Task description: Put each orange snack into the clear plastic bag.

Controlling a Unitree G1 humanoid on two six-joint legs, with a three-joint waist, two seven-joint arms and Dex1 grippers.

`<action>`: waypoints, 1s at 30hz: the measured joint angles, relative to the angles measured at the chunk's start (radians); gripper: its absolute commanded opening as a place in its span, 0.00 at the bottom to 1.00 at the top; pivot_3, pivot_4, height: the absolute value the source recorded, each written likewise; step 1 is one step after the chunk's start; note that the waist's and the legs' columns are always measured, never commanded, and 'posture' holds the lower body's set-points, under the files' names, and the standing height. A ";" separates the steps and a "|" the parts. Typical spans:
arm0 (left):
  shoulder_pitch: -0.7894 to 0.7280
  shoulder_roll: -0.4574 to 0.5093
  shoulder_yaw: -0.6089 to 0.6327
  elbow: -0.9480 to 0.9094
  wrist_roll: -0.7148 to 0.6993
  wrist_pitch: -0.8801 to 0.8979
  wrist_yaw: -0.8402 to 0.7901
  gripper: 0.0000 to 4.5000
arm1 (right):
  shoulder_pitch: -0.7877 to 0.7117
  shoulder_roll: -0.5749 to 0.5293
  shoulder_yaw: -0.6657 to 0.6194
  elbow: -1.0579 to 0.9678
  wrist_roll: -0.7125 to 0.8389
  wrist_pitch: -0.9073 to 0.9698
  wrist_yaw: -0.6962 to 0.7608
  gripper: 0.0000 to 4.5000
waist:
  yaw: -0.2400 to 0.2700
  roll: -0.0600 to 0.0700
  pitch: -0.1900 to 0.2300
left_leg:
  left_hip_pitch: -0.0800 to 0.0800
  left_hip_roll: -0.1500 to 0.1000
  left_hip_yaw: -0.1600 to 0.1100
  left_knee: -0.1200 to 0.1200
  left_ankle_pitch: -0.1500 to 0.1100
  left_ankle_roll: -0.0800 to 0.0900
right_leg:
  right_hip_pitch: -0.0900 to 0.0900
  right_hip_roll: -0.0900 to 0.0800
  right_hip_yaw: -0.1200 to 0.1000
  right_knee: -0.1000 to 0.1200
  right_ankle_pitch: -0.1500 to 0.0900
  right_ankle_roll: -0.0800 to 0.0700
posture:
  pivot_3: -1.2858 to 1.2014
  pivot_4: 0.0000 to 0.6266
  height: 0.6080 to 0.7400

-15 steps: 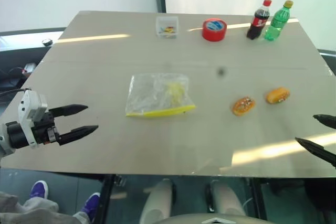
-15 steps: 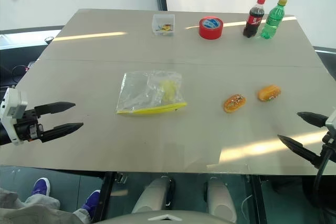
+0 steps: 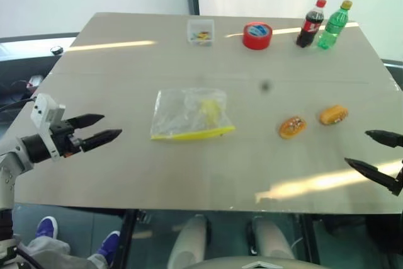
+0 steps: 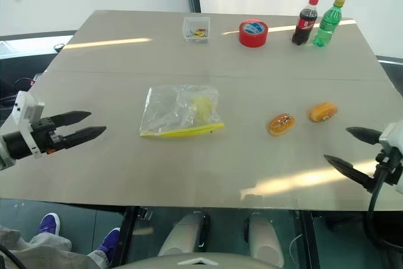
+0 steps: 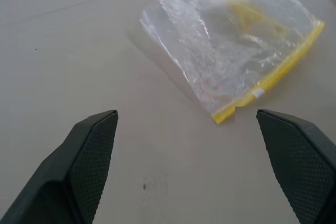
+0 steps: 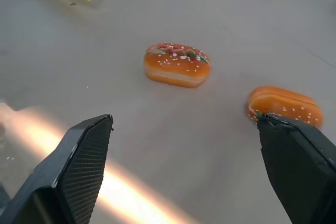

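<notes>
Both grippers have edged inward over the counter [image 3: 126, 181] since a moment ago. The left gripper [image 3: 104, 128] and right gripper [image 4: 349, 150] hover with jaws wide, empty. The clear plastic bag [image 3: 190, 114] lies flat mid-counter, yellow-tinted inside, yellow strip nearest. To its right, two glossy orange snacks [image 3: 292, 126] sit side by side, the speckled one closer to the bag.

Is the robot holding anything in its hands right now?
No, nothing is held. The left gripper and right gripper both have open, empty jaws; the snacks and bag lie on the table.
</notes>
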 measured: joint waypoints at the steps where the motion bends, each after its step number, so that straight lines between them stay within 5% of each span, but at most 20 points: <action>1: -0.024 0.007 -0.011 0.000 -0.014 0.063 0.014 0.99 | -0.010 0.000 0.012 -0.010 0.011 0.006 -0.004 1.00 | 0.000 0.000 0.000 | 0.000 0.000 0.000 0.000 0.000 0.000 | 0.000 0.001 0.000 0.001 0.000 0.000 | 0.52 0.24 1.00; 7: -0.341 -0.004 -0.175 0.228 -0.046 0.434 0.054 0.99 | -0.204 0.002 0.269 -0.186 0.149 0.086 -0.064 1.00 | -0.006 0.000 0.000 | 0.003 -0.001 -0.001 0.002 0.000 0.000 | 0.000 0.007 -0.001 0.006 0.000 0.000 | 0.52 0.24 1.00; 14: -0.673 -0.130 -0.415 0.691 0.126 0.358 -0.063 0.99 | -0.343 0.008 0.445 -0.206 0.148 0.092 -0.089 1.00 | 0.009 -0.003 0.000 | -0.004 -0.006 -0.002 0.005 0.000 0.000 | -0.002 0.004 -0.005 0.005 0.000 0.000 | 0.52 0.24 1.00; 20: -0.868 -0.257 -0.516 0.937 0.268 0.266 -0.228 0.99 | -0.334 0.010 0.452 -0.207 0.131 0.080 -0.108 1.00 | 0.014 -0.003 -0.001 | -0.003 -0.010 -0.002 0.006 0.000 0.000 | 0.001 0.004 -0.006 0.006 0.000 0.001 | 0.52 0.24 1.00; 30: -0.943 -0.427 -0.545 1.091 0.342 0.291 -0.442 0.99 | -0.233 0.010 0.400 -0.262 0.125 0.080 -0.169 1.00 | -0.007 -0.003 -0.001 | -0.002 -0.010 -0.006 0.006 0.000 0.000 | 0.001 0.004 -0.004 0.006 0.000 0.001 | 0.52 0.24 1.00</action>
